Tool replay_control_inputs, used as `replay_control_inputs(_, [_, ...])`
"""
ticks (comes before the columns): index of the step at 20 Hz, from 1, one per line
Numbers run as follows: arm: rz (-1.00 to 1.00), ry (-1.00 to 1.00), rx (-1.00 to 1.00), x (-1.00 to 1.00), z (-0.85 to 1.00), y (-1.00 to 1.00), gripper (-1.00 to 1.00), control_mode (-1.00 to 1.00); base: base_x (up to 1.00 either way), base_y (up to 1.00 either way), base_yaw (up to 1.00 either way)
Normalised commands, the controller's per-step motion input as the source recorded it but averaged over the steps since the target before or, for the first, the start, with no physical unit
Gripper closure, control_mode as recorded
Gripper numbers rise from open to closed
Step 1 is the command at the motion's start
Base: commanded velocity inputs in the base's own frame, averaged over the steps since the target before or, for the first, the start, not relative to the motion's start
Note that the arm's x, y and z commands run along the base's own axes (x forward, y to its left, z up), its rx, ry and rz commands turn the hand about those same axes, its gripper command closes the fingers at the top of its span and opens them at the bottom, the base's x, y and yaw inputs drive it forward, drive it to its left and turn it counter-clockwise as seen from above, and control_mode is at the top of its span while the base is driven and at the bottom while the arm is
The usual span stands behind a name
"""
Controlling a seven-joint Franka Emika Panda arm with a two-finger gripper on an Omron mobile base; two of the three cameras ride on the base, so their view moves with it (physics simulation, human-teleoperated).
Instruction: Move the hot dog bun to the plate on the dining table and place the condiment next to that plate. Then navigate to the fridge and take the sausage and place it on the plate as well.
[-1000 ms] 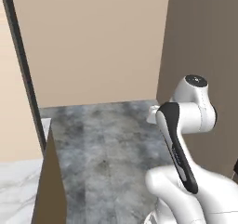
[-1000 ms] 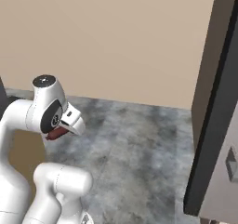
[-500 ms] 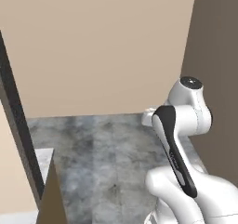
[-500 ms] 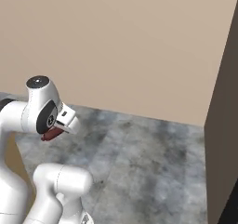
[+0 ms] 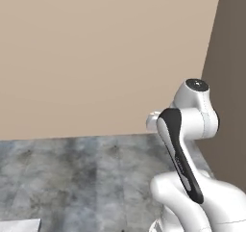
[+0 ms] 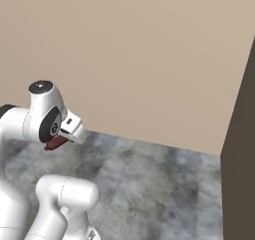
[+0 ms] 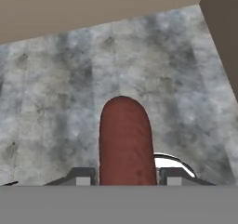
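Observation:
The sausage [image 7: 124, 141], a reddish-brown cylinder, sticks out forward between my two fingertips [image 7: 83, 175] in the hand view. My gripper [image 7: 124, 175] is shut on it. From the right base view the sausage [image 6: 55, 143] shows as a red-brown end under the hand, with the gripper [image 6: 62, 137] tucked close to the folded arm, high above the floor. The plate, the hot dog bun, the condiment, the dining table and the fridge are out of view.
Grey mottled floor [image 5: 86, 178] spreads ahead to a plain beige wall [image 5: 96, 58]. A dark upright panel [image 6: 241, 159] rises at the right edge of the right base view. A pale slab corner [image 5: 19, 224] pokes in at the lower left of the left base view.
The whole picture has shifted, so the base has moved. The dark upright edges have slid toward the frame borders and more beige wall shows. The arm keeps its folded pose with the sausage.

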Motion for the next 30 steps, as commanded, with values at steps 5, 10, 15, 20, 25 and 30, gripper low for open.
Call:
replay_control_inputs(5, [0.00,0.00,0.00,0.00,0.00,0.00,1.00,1.00,1.00,-0.17,0.08])
replay_control_inputs(10, [0.00,0.00,0.00,0.00,0.00,0.00,1.00,1.00,1.00,-0.33,0.46])
replay_control_inputs(15, [0.00,0.00,0.00,0.00,0.00,0.00,1.00,1.00,0.81,-0.22,0.76])
replay_control_inputs(20, [0.00,0.00,0.00,0.00,0.00,0.00,1.00,1.00,0.73,-0.20,0.78])
replay_control_inputs(25, [0.00,0.00,0.00,0.00,0.00,0.00,1.00,1.00,0.72,-0.19,0.79])
replay_control_inputs(30, [0.00,0.00,0.00,0.00,0.00,0.00,1.00,1.00,0.72,-0.21,0.77])
